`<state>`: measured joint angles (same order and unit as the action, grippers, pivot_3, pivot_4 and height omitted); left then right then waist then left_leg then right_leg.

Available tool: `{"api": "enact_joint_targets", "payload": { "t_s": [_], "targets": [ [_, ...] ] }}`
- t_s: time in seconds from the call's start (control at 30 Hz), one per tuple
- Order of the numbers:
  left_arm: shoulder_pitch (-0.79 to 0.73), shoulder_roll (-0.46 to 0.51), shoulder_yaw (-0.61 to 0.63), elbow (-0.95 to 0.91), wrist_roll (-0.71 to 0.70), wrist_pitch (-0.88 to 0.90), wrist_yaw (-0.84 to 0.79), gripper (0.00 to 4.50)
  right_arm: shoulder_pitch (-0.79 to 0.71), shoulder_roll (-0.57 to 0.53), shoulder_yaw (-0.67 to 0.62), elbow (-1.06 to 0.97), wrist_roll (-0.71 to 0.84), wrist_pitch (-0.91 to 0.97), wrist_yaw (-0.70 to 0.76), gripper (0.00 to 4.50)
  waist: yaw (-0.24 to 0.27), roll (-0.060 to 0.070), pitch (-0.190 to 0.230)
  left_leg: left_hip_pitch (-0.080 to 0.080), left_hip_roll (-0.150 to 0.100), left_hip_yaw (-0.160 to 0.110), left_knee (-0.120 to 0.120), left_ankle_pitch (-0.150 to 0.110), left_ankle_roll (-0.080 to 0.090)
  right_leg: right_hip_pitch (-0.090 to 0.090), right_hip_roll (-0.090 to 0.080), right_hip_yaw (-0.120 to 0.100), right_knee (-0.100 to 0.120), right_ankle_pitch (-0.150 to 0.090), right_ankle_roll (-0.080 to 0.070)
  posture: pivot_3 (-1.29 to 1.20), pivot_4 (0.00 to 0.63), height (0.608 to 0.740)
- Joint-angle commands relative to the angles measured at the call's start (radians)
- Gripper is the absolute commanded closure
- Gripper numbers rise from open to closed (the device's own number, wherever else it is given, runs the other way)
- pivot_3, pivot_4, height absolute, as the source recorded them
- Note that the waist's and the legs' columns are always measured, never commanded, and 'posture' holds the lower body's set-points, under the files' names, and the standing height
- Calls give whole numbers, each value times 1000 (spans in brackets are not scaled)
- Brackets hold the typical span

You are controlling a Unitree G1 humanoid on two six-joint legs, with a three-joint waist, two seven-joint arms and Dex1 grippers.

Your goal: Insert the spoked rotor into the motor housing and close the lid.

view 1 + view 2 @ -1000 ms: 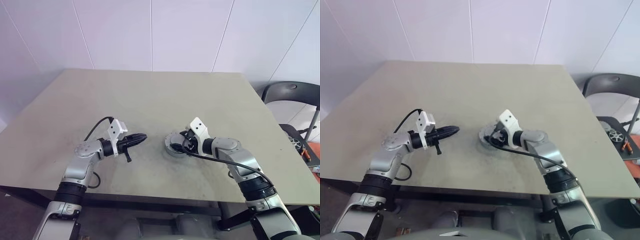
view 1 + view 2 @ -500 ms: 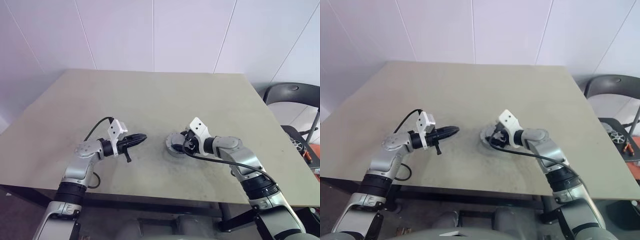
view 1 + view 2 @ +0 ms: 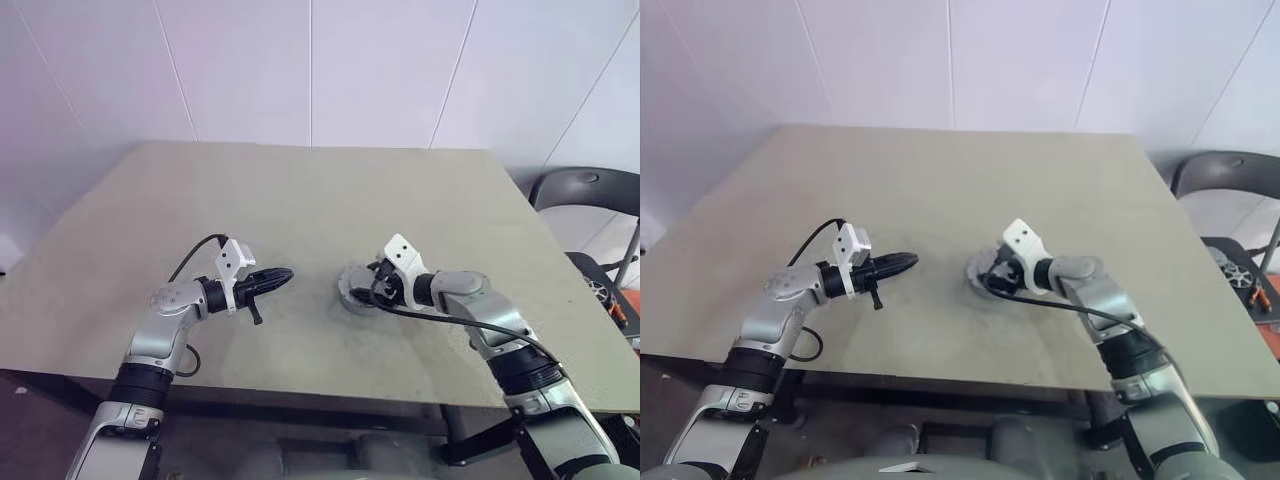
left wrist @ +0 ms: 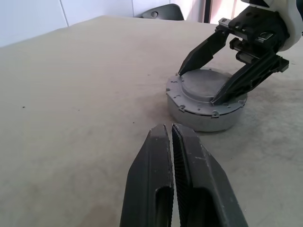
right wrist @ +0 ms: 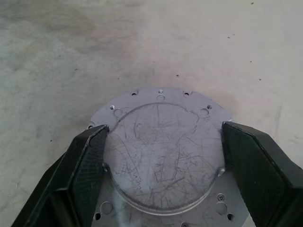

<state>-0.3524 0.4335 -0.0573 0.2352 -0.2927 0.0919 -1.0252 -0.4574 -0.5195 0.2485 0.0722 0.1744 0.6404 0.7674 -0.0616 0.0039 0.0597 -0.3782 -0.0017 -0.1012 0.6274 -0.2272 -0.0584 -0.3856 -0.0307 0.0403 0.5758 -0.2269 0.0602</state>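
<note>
Housing [image 4: 206,106] on worktop [image 3: 300,200], lid [image 5: 163,153] seated on top. Right claw [image 5: 163,156] spread wide, fingers [image 5: 87,163] flanking lid's raised centre. Left claw [image 4: 171,137] pressed together, empty, nearby.

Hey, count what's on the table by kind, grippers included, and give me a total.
Motor housing with lid on top: 1
Grippers, left shut, right open around the lid: 2
Total: 3
</note>
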Motion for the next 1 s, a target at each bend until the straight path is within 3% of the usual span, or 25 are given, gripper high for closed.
{"api": "enact_joint_targets", "payload": {
  "t_s": [0.03, 0.17, 0.3, 0.53, 0.7, 1.0],
  "targets": [
    [-24, 6, 9, -11, -2, -18, -5, 4260, 44, -42, 24, 52, -31, 98, 7, 1005, 8, -3, -2, 0, -1, 2, 0, 0, 0, 0, -1, 0, 2, 0, 0, 0, 0, 740],
    [-24, 4, 8, -13, -2, -18, -4, 4260, 45, -55, 36, 70, -56, 100, 10, 1005, 19, -13, -8, 4, -4, 13, -7, -2, 7, -4, -6, 3, 11, 1, 1, 0, 0, 740],
    [-25, 5, 9, -14, -2, -17, -4, 4260, 61, -45, 44, 76, -51, 109, 12, 1005, 27, -13, -9, 6, -3, 13, -7, -3, 8, -7, -5, 3, 19, 1, 11, 0, 0, 740],
    [-27, 9, 8, -12, 0, -16, -5, 4260, 69, 47, -81, -47, 114, 64, 67, 1005, 19, -13, -8, 4, -1, 16, -6, -4, 5, -9, -3, 5, 19, 1, 11, 0, 0, 740],
    [-28, 7, 6, -14, 1, -16, -4, 4260, 43, 78, -125, -22, 99, -24, 23, 1005, 16, -14, -8, 4, -1, 19, -14, -3, 8, -16, -1, 8, 22, 1, 12, 0, 0, 740],
    [-29, 7, 6, -10, 3, -16, 0, 4260, 12, 21, -98, 3, 21, -77, 37, 1005, 19, -13, -7, 4, 1, 20, -11, -3, 8, -18, 2, 10, 28, 0, 12, 0, 0, 740]
  ]
}}
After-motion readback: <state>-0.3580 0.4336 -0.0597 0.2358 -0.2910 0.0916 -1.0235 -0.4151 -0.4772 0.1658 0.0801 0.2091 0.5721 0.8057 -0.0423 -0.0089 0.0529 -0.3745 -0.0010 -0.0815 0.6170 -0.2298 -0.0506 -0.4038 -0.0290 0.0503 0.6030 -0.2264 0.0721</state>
